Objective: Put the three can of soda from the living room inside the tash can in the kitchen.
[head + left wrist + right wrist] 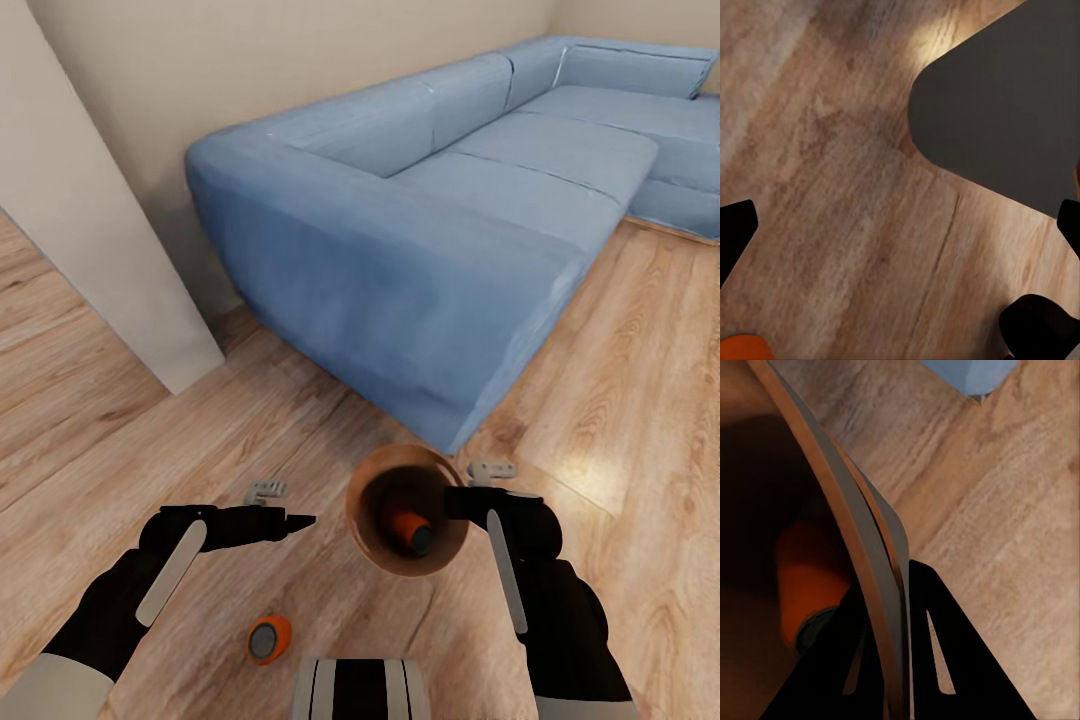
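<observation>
One orange can (405, 526) already lies inside the bucket (372, 540), whose rim the right gripper (455, 502) pinches. A second can (269, 639) lies on the floor (120, 430), below the left gripper (300, 521), open and empty. The third isn't placed yet. The right wrist view shows the fingers (937, 660) clamping the wall.
</observation>
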### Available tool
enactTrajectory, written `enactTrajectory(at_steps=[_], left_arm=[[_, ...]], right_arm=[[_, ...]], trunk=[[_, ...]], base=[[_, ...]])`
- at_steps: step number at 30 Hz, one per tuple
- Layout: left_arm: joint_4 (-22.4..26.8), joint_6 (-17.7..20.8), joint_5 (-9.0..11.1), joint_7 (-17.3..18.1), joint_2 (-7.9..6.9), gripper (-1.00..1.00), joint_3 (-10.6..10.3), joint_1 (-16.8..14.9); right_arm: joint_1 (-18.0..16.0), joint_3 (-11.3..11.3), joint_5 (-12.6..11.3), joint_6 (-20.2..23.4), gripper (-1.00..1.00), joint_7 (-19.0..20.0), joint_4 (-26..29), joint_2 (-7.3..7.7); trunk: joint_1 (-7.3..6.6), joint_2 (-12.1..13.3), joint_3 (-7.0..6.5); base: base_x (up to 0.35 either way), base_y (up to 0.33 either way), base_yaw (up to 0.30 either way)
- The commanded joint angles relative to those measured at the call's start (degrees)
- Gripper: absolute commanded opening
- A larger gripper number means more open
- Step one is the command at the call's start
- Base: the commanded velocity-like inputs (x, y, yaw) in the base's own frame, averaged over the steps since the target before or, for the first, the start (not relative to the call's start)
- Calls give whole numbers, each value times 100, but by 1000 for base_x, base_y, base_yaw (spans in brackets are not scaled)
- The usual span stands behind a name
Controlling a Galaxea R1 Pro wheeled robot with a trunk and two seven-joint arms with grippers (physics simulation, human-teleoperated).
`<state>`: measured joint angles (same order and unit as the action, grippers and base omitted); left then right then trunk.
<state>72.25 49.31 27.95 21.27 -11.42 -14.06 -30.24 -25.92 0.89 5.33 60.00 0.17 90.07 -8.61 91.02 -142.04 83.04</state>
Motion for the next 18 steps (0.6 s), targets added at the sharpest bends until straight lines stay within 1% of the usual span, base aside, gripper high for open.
enactTrajectory(at_steps=[1,18], left_arm=[[0,0,0,0,0,100,0,0],[0,0,0,0,0,100,0,0]], right_arm=[[-1,-1,-112,0,-100,18,-2,-1],[-1,-1,-103,-15,-100,18,-16,-1]], trunk=[[0,0,1],[0,0,139]], base=[[0,0,-5],[0,0,0]])
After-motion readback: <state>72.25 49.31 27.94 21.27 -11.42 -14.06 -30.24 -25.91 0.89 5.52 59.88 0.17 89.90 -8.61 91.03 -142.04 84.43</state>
